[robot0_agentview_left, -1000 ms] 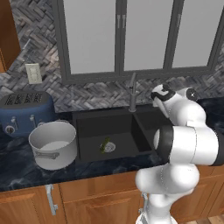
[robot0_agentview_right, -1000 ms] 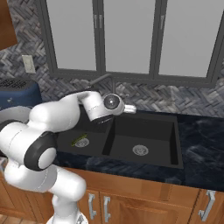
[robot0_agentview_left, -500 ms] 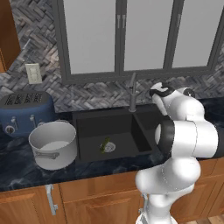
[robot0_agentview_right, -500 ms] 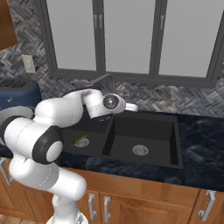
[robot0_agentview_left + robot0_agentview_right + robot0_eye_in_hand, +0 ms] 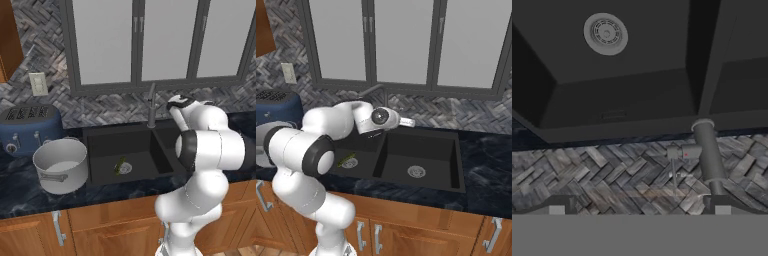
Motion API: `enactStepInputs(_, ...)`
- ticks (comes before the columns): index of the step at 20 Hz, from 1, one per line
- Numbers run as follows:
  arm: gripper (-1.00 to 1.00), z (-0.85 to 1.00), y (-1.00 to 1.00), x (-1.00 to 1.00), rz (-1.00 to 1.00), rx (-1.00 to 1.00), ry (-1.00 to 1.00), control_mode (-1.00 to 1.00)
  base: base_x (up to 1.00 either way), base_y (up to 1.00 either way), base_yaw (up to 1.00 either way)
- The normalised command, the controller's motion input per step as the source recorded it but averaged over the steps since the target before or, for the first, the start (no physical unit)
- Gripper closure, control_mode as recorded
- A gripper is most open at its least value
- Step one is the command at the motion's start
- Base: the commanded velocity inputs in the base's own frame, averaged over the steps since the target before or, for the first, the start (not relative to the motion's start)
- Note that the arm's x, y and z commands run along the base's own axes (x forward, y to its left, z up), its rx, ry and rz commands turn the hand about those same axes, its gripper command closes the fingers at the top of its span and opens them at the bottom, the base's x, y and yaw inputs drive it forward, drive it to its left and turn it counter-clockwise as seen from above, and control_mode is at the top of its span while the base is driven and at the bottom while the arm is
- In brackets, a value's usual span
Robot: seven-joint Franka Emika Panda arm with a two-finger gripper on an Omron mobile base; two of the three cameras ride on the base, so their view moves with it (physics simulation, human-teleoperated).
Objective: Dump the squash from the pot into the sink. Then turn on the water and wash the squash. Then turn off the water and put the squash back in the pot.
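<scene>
The white arm rises from the near side, bends at its dark elbow joint and reaches toward the far wall. The claw (image 5: 639, 205) stands wide open, holding nothing, its two dark fingertips (image 5: 557, 204) well apart.

The squash (image 5: 120, 165), small, green with some yellow, lies on the floor of the left basin of the black sink (image 5: 100, 141), touching the round silver drain at its 9 o'clock. The pot (image 5: 61, 165), light grey, stands upright on the desk just beside the sink, at 9 o'clock of it. The dark faucet (image 5: 151, 106) rises behind the sink.
</scene>
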Motion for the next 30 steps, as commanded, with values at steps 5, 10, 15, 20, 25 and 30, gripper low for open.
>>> enactStepInputs(5,-1.00,0.38,0.00,0.32,-0.02,0.16,0.08,-1.00,0.00,0.00,0.00)
enactStepInputs(10,-1.00,0.44,0.00,0.10,0.00,0.19,0.08,-1.00,0.00,0.00,0.00)
enactStepInputs(15,-1.00,0.41,0.00,0.01,0.00,0.16,0.05,-1.00,0.00,0.00,0.00)
enactStepInputs(20,-1.00,0.42,0.00,0.13,0.00,0.13,0.05,-1.00,0.00,0.00,0.00)
enactStepInputs(25,-1.00,0.29,0.02,0.19,0.00,0.10,0.10,-1.00,0.00,0.00,0.00)
enactStepInputs(30,-1.00,0.23,0.11,0.15,0.00,0.10,0.17,-1.00,0.00,0.00,0.00)
